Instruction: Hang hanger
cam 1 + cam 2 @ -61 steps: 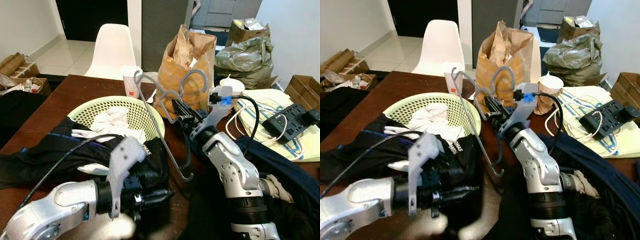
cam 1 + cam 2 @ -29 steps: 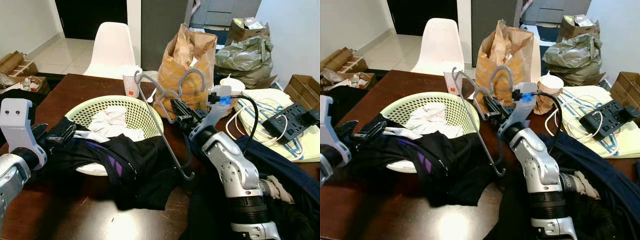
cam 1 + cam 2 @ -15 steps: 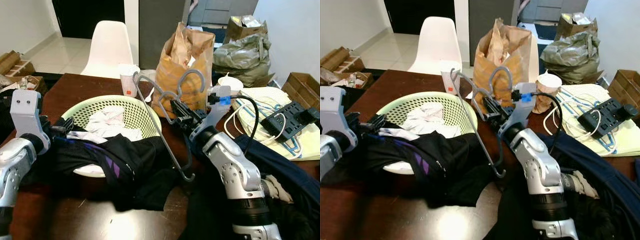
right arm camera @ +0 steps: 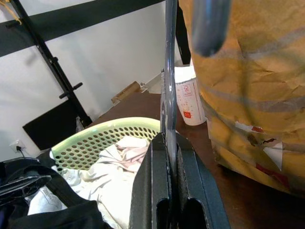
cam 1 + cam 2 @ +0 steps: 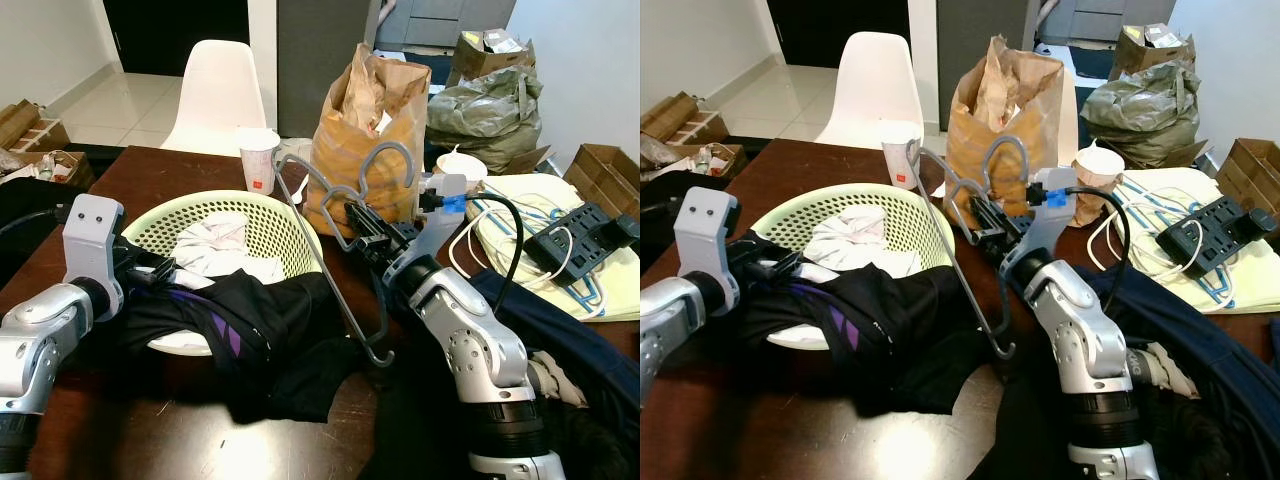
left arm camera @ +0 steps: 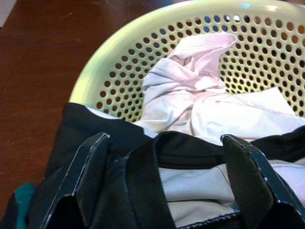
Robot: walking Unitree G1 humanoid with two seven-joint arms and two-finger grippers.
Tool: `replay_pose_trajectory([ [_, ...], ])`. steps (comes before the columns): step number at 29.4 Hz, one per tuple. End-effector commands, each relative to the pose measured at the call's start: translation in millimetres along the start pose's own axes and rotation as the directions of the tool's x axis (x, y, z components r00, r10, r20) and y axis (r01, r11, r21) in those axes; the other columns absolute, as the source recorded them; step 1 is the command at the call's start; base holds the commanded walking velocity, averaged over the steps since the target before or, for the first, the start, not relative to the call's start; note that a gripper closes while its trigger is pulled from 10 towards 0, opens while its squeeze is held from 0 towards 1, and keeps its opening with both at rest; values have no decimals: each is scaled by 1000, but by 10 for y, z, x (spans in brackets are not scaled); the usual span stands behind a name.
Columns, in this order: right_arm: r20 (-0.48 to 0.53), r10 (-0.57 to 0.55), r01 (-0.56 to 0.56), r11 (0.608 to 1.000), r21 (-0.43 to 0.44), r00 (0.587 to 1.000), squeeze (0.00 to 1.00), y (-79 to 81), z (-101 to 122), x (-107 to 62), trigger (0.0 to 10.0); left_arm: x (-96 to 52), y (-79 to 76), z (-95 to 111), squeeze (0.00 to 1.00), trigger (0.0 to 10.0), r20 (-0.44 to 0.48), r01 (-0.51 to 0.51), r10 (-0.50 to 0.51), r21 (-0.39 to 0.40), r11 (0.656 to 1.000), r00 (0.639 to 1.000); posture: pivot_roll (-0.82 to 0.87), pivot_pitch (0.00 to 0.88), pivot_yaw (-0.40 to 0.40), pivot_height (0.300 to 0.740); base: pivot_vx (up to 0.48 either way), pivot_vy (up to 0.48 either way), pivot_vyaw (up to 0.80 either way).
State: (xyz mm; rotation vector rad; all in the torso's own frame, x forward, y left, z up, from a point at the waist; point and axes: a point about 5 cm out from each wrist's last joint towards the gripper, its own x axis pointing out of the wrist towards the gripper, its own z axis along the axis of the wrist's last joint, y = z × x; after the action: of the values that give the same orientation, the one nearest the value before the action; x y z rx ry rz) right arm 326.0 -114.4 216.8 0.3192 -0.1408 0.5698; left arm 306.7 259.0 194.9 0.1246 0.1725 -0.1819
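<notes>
A grey hanger (image 5: 330,270) stands tilted above the table, its hook (image 5: 397,150) in front of the paper bag. My right gripper (image 5: 365,225) is shut on the hanger's upper bar; in the right wrist view the bar (image 4: 170,86) runs up from between the closed fingers. A black garment (image 5: 260,320) drapes over the near rim of the pale green basket (image 5: 290,215), which holds a white cloth (image 5: 225,240). My left gripper (image 6: 167,140) is open at the basket's left rim. Its fingers (image 6: 90,176) straddle the garment's black edge (image 6: 143,186).
A brown paper bag (image 5: 370,130) and a paper cup (image 5: 258,160) stand behind the basket, with a white chair (image 5: 215,95) beyond the dark wooden table (image 5: 190,430). Dark blue clothing (image 5: 560,320), a power strip (image 5: 590,235) and cables lie to the right.
My left arm has swung left from in front of the basket to its left rim, and its gripper now sits over the garment's edge. The right arm and hanger have barely moved.
</notes>
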Motion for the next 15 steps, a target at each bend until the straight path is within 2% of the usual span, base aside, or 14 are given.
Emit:
replay_pose_trajectory([
  [1,-16,-4,4,1000,-2,1000,0,-5,-14,-8,10000,2,-28,-90,0,10000,-53,19,-18,12,1000,998,-50,139,-45,740,0,0,0],
  [2,-17,-5,5,1000,-1,1000,0,-6,-19,-9,10000,0,-30,-89,0,4118,-60,25,-24,16,1000,998,-49,138,-45,740,0,0,0],
  [3,-17,-5,5,1000,-1,1000,0,-6,-19,-9,10000,0,-30,-89,0,4118,-60,25,-24,16,1000,998,-49,138,-45,740,0,0,0],
  [4,-18,-6,6,1000,0,1000,0,-7,-26,-8,10000,-4,-33,-85,0,0,-69,32,-30,27,999,997,-50,136,-45,740,0,0,0],
  [15,-17,-12,12,1000,-3,1000,0,-21,-29,-4,10000,-51,12,-16,0,0,-64,24,-21,38,999,998,-51,129,-43,740,0,0,0],
])
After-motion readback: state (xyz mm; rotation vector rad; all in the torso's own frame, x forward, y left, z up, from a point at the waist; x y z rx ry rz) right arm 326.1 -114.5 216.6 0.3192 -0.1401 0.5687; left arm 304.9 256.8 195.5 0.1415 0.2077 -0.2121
